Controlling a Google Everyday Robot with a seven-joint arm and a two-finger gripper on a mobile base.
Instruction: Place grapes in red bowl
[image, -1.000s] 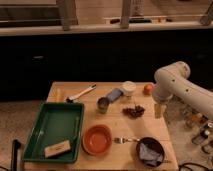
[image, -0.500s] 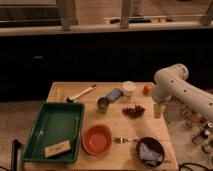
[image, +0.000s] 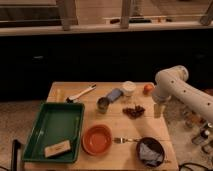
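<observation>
**Grapes on tabletop, bowl empty**

Pincer (image: 159, 109) hangs low at the right edge of the tabletop (image: 125, 125), pointing down off the white arm (image: 172, 82). Can't tell whether it is wide or narrow. It carries nothing I can see.

Grapes (image: 133, 110) lie on the bare wood right of centre, just left of the pincer, with a gap between them. Red bowl (image: 97, 139) sits nearer the front edge, left of the grapes and well apart from them, with nothing in it.

Other items:
- Fork (image: 125, 140) lies flat between the red bowl and the dark bowl (image: 139, 148).
- Dark bowl is at the front right with a bluish cloth (image: 150, 152) inside.
- Green tray (image: 52, 125) is at the left, with a tan block (image: 56, 148) in its near corner.
- Can (image: 103, 104) stands upright left of the grapes.
- White cup (image: 129, 88) and orange fruit (image: 148, 88) are near the back edge.
- White-handled utensil (image: 82, 93) is at the back left.
</observation>
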